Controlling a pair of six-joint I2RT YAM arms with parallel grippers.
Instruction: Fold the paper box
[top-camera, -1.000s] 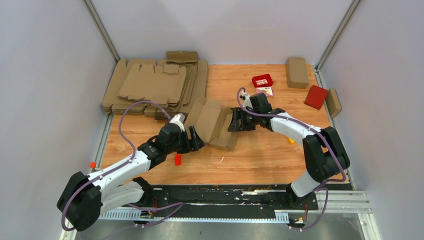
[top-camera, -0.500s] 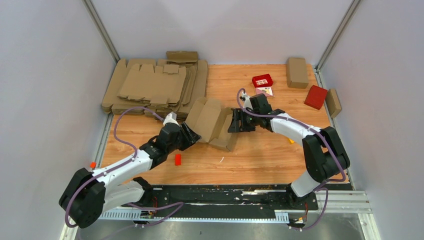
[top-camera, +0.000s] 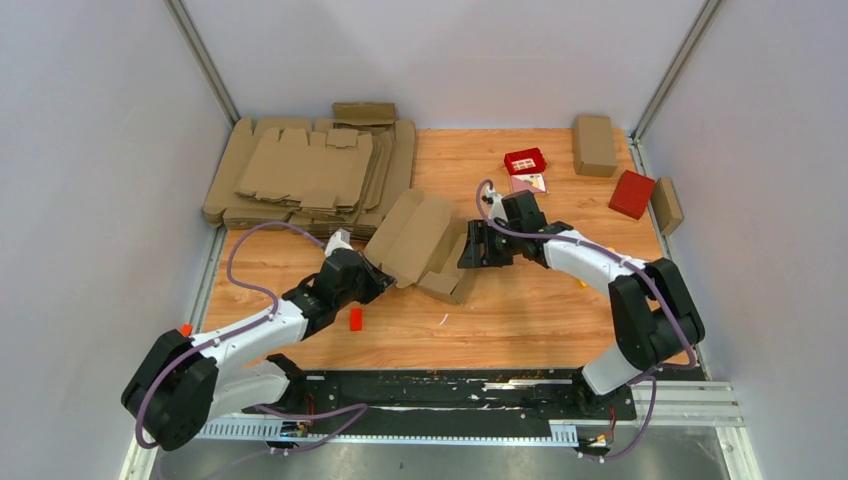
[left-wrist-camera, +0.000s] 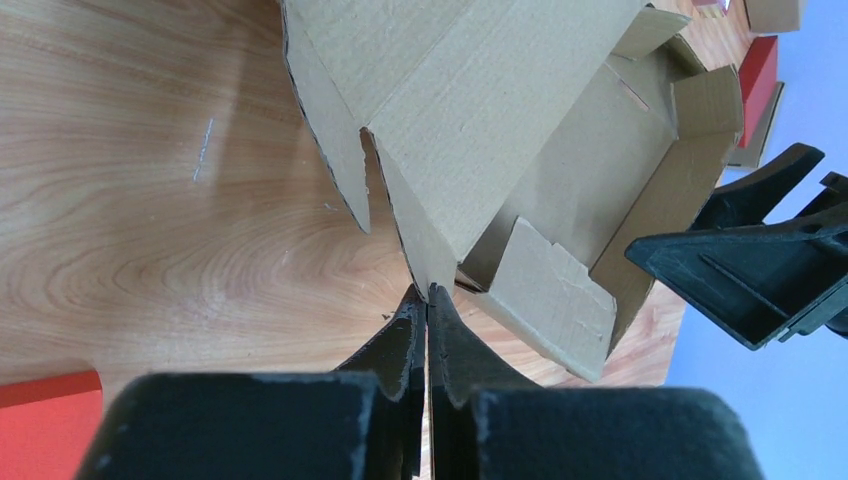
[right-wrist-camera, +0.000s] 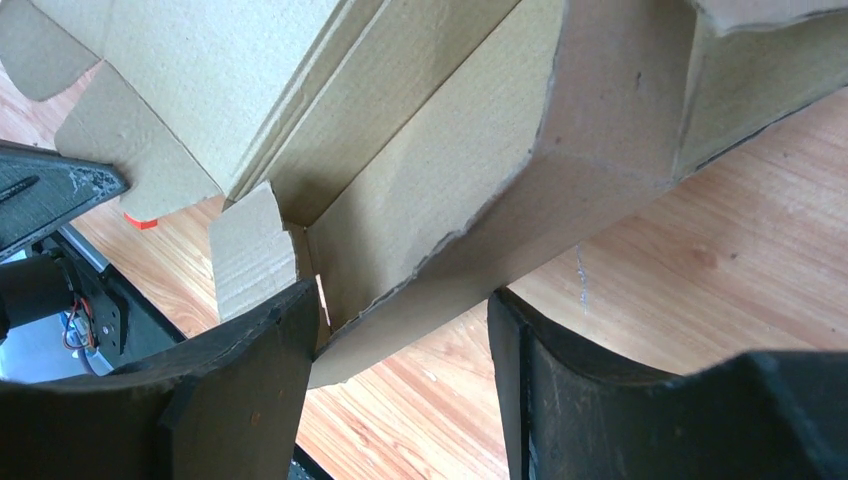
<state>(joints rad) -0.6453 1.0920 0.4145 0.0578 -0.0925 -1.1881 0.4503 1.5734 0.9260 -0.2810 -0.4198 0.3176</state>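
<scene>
Folding paper box lid side up | left pincer pinching its flap | right pincer spread

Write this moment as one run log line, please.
task: fold box | left gripper: shut on box flap | right gripper: open around box wall | box: half-formed, on table

Wood table; flat cardboard stack far-left; paper box mid; red boxes far-right.

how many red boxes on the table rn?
2. A printed red box lies at far centre-right. A plain red box sits near the right edge. The small red piece by the left arm looks like a solid block.
</scene>
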